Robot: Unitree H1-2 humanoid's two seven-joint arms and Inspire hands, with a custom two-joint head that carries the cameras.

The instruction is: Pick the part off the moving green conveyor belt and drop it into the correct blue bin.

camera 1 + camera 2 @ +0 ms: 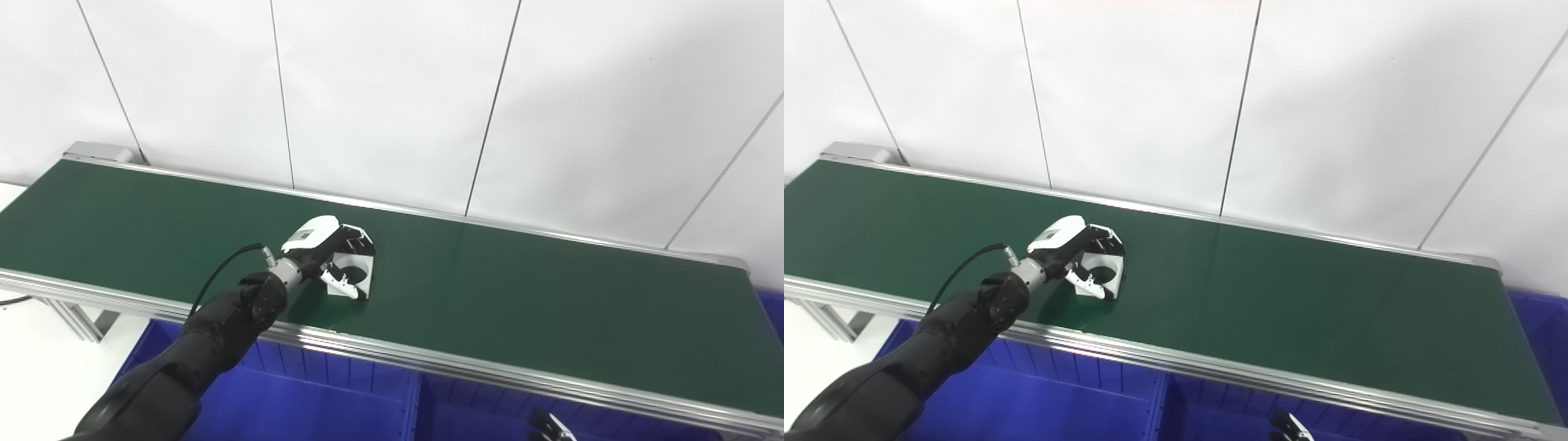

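Observation:
A white flat part (360,267) with a round hole lies on the green conveyor belt (551,294), left of its middle. My left hand (327,248) reaches over it from the near left. Its fingers (361,237) curl over the part's far edge and the thumb (343,285) presses its near edge, so the hand is closed around the part, which rests on the belt. It also shows in the right eye view (1108,267). Only the fingertips of my right hand (550,427) show at the bottom edge, below the belt.
Blue bins (318,398) stand below the belt's near edge, split by a divider (418,398). Another blue bin (773,312) shows past the belt's right end. The belt has a metal rail (465,367) along its front. A white panelled wall stands behind.

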